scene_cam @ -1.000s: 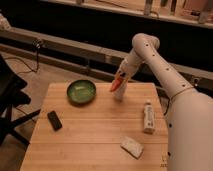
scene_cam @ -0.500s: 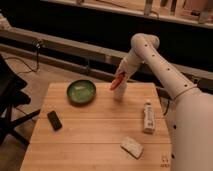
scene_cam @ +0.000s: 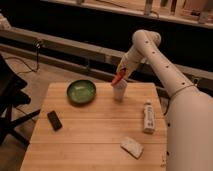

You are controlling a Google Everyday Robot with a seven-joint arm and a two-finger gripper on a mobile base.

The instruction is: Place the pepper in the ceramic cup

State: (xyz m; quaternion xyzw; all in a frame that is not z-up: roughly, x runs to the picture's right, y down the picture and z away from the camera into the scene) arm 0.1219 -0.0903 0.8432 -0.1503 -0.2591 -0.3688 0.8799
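Gripper (scene_cam: pixel 121 74) sat upper center of frame, just above the white ceramic cup (scene_cam: pixel 119 91) at the table (scene_cam: pixel 95 135) far edge, part open at the red-orange pepper (scene_cam: pixel 117 78). Pepper had its lower end at the cup rim. Green bowl (scene_cam: pixel 81 91) left of cup; white bottle (scene_cam: pixel 148 117) at right; black object (scene_cam: pixel 54 120) lower left; pale sponge (scene_cam: pixel 132 147) bottom center.

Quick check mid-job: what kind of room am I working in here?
Probably a lab or workshop: a wooden table set for testing, floor cables and a dark bench behind. The end effector is releasing the pepper over the cup.
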